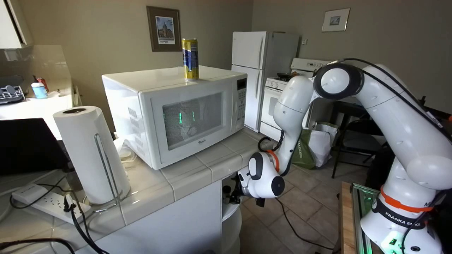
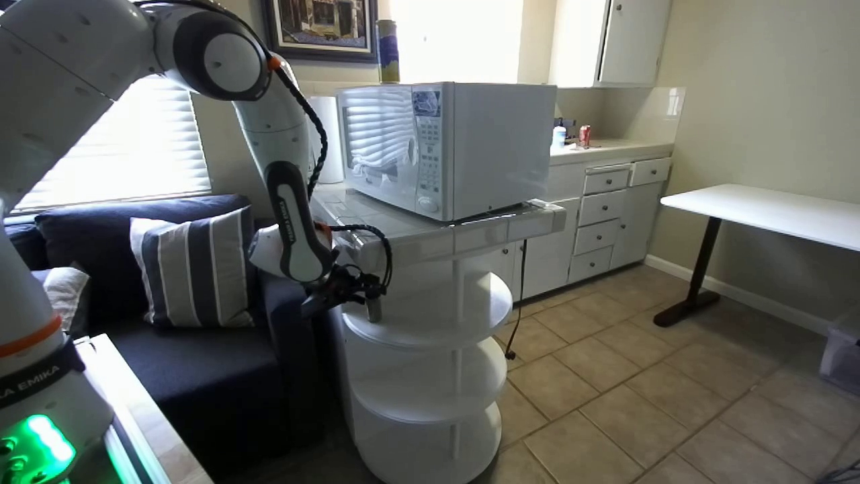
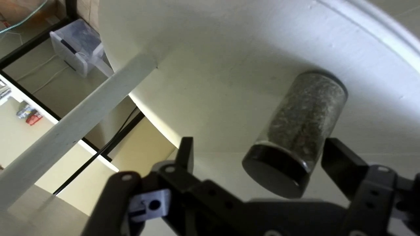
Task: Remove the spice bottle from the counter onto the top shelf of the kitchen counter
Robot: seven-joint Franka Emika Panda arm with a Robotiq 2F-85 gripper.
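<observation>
The Robotiq gripper [image 3: 259, 150] is standing wide-jawed, the dark-capped spice bottle [image 3: 302, 116] showing between the jaws; the bottle is resting upright on the top shelf [image 3: 210, 91], inside its curved rim [image 3: 377, 29], with room stretching toward a white post [image 3: 82, 105].

The rounded white arm [image 1: 406, 130] has orange rings [image 1: 402, 206], black cables [image 2: 323, 138], FRANKA EMIKA lettering [image 1: 397, 217]; pale screws [image 3: 170, 169] dot the black gripper [image 3: 261, 152].
</observation>
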